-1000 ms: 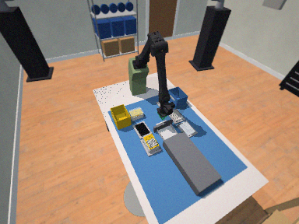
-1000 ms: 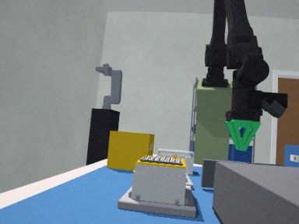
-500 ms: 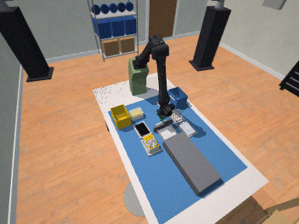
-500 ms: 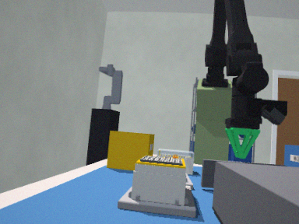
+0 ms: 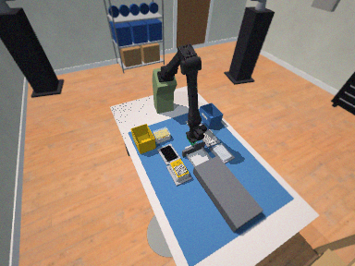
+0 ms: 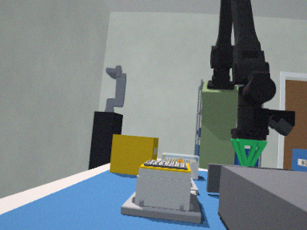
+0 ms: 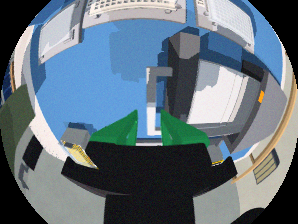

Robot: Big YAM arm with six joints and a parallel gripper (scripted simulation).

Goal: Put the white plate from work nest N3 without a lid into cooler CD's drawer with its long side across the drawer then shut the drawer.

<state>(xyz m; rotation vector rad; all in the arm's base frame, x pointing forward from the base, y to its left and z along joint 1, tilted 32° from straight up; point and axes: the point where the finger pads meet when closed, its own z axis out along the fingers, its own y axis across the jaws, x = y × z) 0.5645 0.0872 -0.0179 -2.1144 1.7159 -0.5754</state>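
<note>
The end effector (image 5: 192, 139) hangs low in front of the cooler's (image 5: 227, 192) open drawer (image 5: 199, 157), its green fingers set narrow and apart, holding nothing; the bar handle (image 7: 181, 70) stands just ahead of them in the wrist view; the exterior view hides the drawer behind the grey housing; the white plate (image 5: 222, 152) lies just right of the drawer on the blue surface (image 5: 194, 217), near its edge.

Grey cooler (image 5: 227, 191) drawer (image 5: 200, 159) stands partly open (white floor showing).
</note>
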